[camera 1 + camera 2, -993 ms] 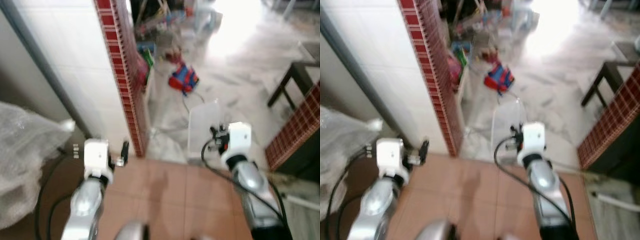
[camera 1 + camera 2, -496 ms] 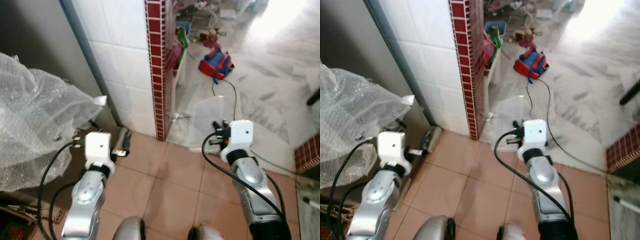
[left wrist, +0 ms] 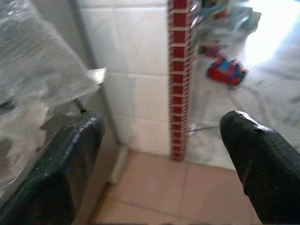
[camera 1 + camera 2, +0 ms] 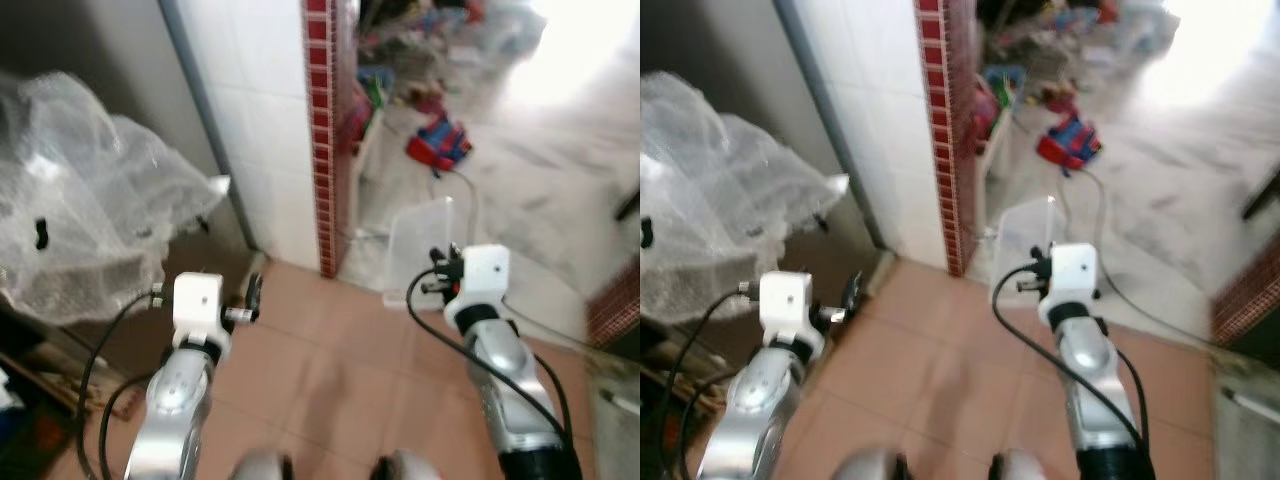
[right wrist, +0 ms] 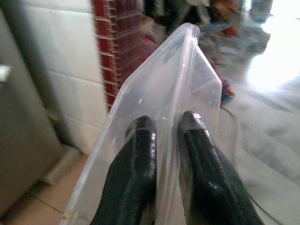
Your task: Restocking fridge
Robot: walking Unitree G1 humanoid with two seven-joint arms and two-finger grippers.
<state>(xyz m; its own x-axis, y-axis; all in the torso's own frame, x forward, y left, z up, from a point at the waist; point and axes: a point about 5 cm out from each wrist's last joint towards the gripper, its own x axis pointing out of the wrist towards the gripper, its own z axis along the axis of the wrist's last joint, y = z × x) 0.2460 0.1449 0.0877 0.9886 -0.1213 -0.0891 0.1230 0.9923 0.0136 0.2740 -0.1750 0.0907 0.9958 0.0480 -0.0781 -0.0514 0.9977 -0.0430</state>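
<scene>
In the right hand [image 5: 161, 140], fingers clamped, the clear flat plastic container [image 5: 154, 108] extends forward; left hand [image 3: 161, 154] gapes empty.

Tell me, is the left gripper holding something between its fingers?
No, the left gripper is open, its fingers wide apart with nothing between them.

A white-tiled wall [image 4: 265, 110] ends in a corner strip of red tiles [image 4: 322, 130], with terracotta floor tiles [image 4: 340, 370] at its foot. Beyond the strip, pale marble floor [image 4: 540, 190] runs into glaring light (clutter blurred), and left of the wall hangs bubble wrap [image 4: 80, 190].
</scene>
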